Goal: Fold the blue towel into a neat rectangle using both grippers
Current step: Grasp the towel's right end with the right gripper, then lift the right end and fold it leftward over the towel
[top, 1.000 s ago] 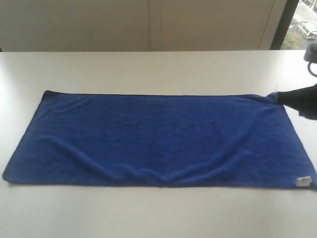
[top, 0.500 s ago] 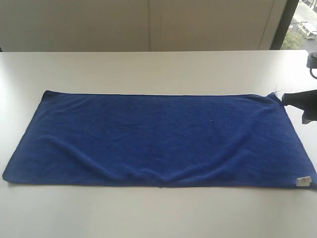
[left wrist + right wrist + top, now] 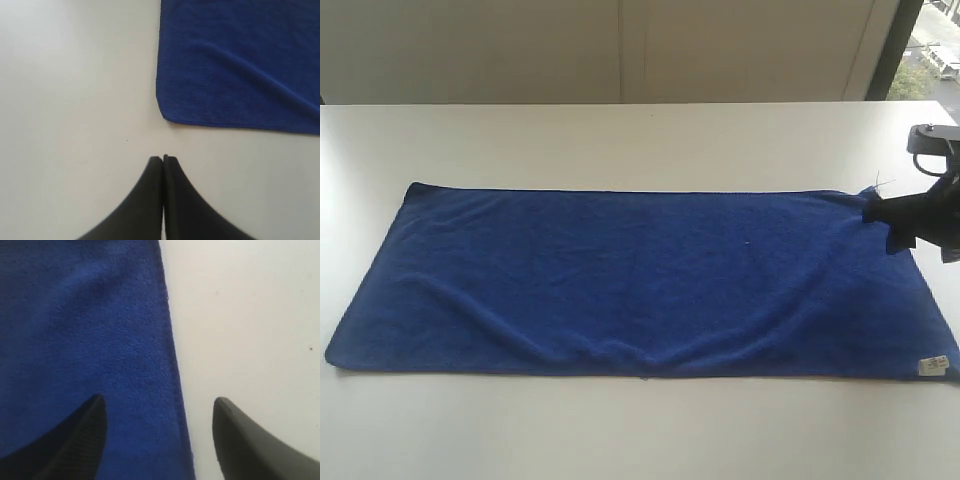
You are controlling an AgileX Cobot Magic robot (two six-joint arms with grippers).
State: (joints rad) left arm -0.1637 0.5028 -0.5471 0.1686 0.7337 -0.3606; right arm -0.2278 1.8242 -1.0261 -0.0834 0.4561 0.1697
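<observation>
In the exterior view, the blue towel point(image 3: 640, 280) lay flat as a long rectangle across the middle of the table point(image 3: 620, 140). Its small label point(image 3: 933, 366) sat at the near right corner. A second earlier the right claw point(image 3: 880, 228) had been pinched together at the far right corner. By this moment its fingers had sprung apart, and it hovered over that same corner with nothing in it. The towel's outline had not shifted, so we judged that the corner had not yet been gripped and no fold was laid down. A first fold, short end to short end, looked to be what remained.

In the left wrist view, the left claw point(image 3: 163, 159) had its fingers pressed together and held nothing. It hung over bare table, near a rounded corner of the towel point(image 3: 240, 65) but clear of it.

In the right wrist view, the right claw point(image 3: 159, 401) stood wide apart astride the towel's stitched edge. One finger was over the cloth and the other over the table, and neither gripped the fabric.
</observation>
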